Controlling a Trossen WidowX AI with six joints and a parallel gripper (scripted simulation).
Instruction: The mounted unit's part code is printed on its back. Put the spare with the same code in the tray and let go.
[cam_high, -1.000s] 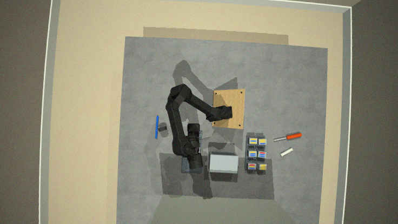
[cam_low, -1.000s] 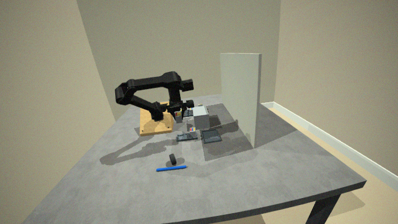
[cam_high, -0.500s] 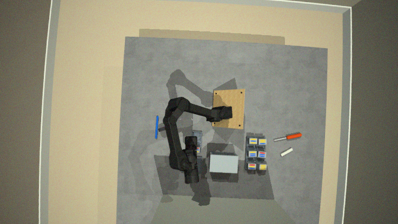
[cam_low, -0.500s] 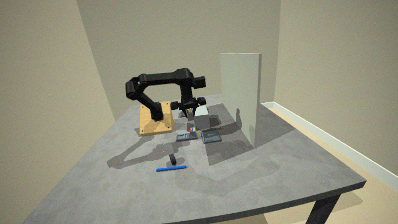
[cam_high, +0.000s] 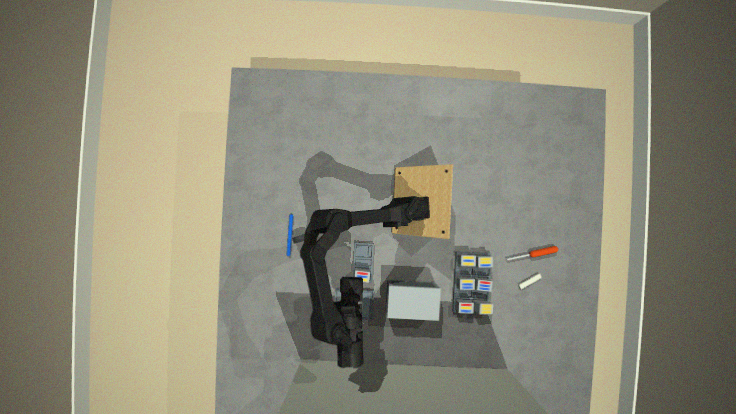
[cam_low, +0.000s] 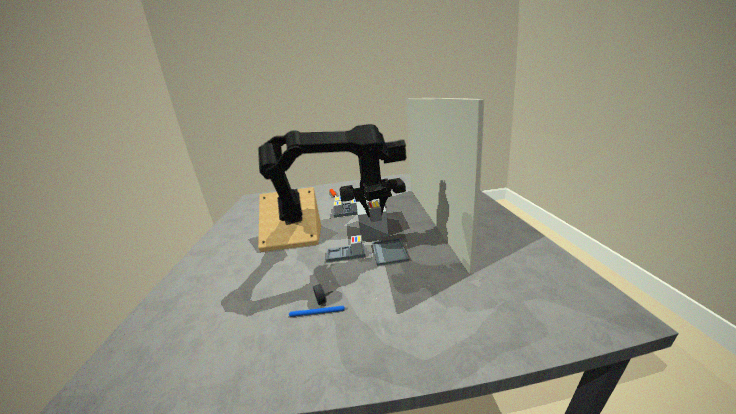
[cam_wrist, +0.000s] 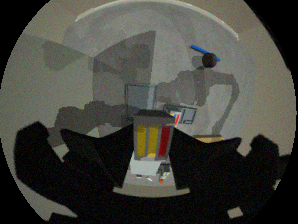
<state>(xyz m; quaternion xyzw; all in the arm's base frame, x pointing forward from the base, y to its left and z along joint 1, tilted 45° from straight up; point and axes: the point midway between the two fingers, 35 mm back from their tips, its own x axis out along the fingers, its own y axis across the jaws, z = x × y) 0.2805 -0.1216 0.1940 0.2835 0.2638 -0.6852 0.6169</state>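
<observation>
Gripper (cam_low: 375, 204): clamped on the mounted unit (cam_wrist: 152, 141), carried clear of the table (cam_low: 463, 319) beside the grey block (cam_high: 414, 302)
Held unit, orientation: label faces the wrist camera with two yellow stripes and one red stripe standing upright; long axis runs roughly in line with the fingers, label end away from the wrist
Held unit, exterior view: small label with red and yellow visible between the fingertips, pointing down at the table
Tray (cam_low: 391, 251): flat on the table, near the tall white panel (cam_low: 445, 180), just beside a low holder (cam_low: 345, 252) that carries one striped unit (cam_low: 355, 239)
Rack of spares (cam_high: 473, 284): six labelled units in two columns, on the far side of the grey block from the gripper
Arm pose: base on the wooden plate (cam_high: 436, 185); upper link rises, forearm runs level, wrist drops straight down
Other items: blue pen (cam_low: 316, 311), black roller (cam_low: 319, 294), orange screwdriver (cam_high: 532, 252), white stick (cam_high: 529, 281)
</observation>
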